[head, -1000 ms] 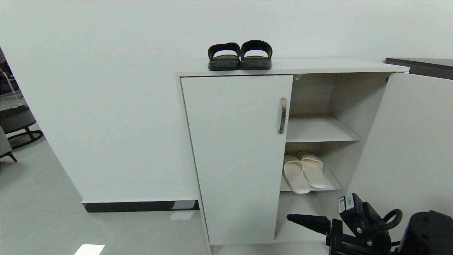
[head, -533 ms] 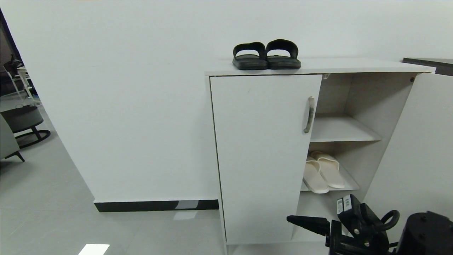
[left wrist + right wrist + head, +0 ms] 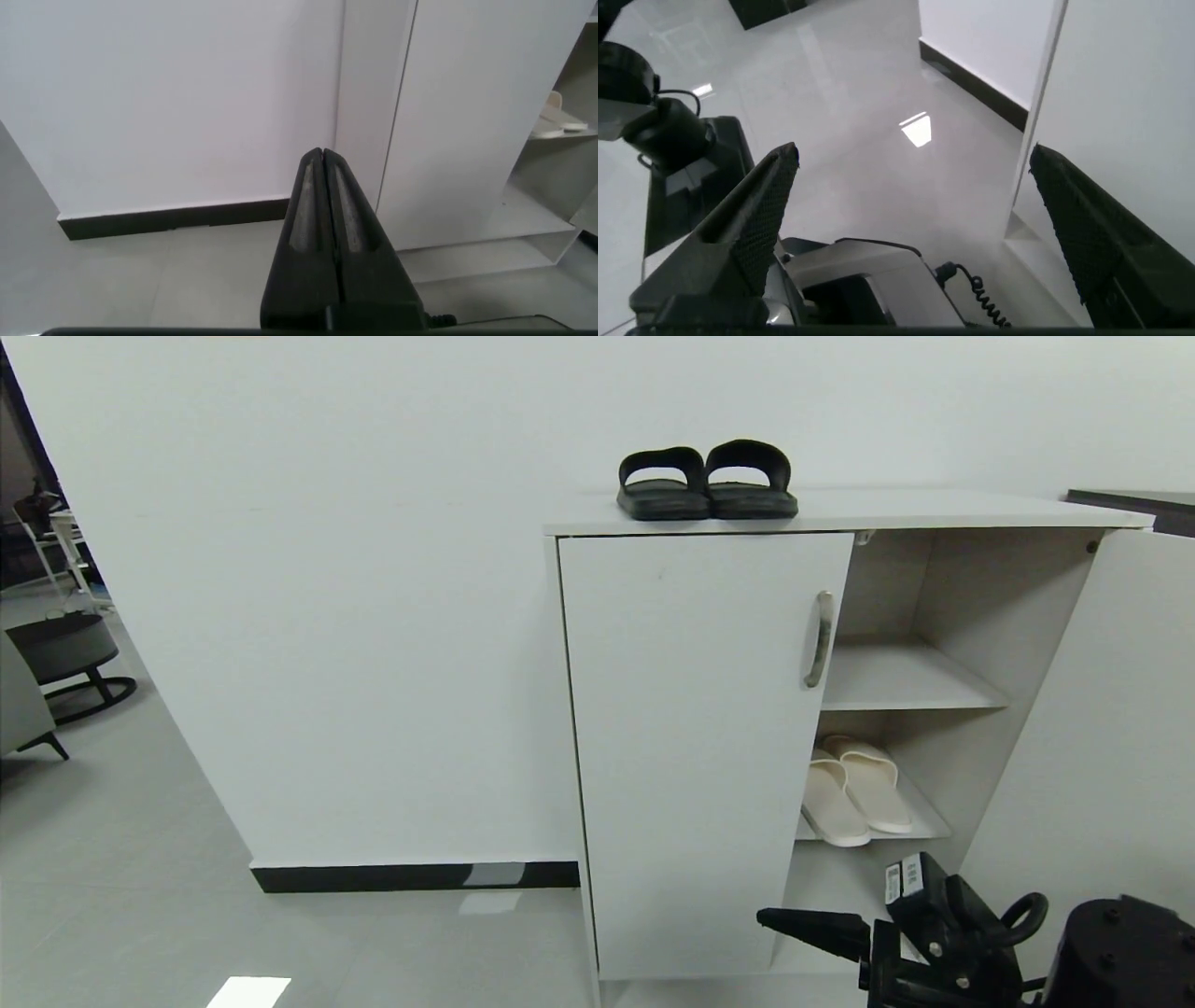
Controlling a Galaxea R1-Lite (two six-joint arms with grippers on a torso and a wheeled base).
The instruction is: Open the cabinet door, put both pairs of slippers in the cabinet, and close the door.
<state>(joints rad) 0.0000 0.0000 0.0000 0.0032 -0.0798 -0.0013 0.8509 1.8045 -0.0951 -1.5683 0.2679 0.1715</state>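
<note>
Cabinet (image 3: 934, 509) of pale laminate standing against a white wall (image 3: 327, 616) on a grey floor (image 3: 187, 915). The left door (image 3: 691, 747) is closed and carries a vertical metal handle (image 3: 820, 638) along its inner edge; the right door (image 3: 1102, 756) is swung wide open, exposing the right-hand compartment. A pair of black slippers (image 3: 708, 481) sits side by side on the cabinet top, above the closed door, with the open straps facing the robot. A pair of white slippers (image 3: 857, 790) lies inside the open compartment on the lower shelf (image 3: 924, 821), side by side and touching, partly hidden behind the edge of the closed door. The upper shelf (image 3: 906, 677) lies above them. The left gripper (image 3: 322, 154) is clenched, its two fingers pressed flat together with nothing between them, and it hangs above the floor pointing toward the cabinet's left corner. The right gripper (image 3: 912, 159) is released, its fingers spread wide apart and holding nothing; in the head view it sits low in front of the open compartment, near the bottom of the cabinet. A black baseboard (image 3: 411, 875) runs along the foot of the wall to the cabinet's left.
</note>
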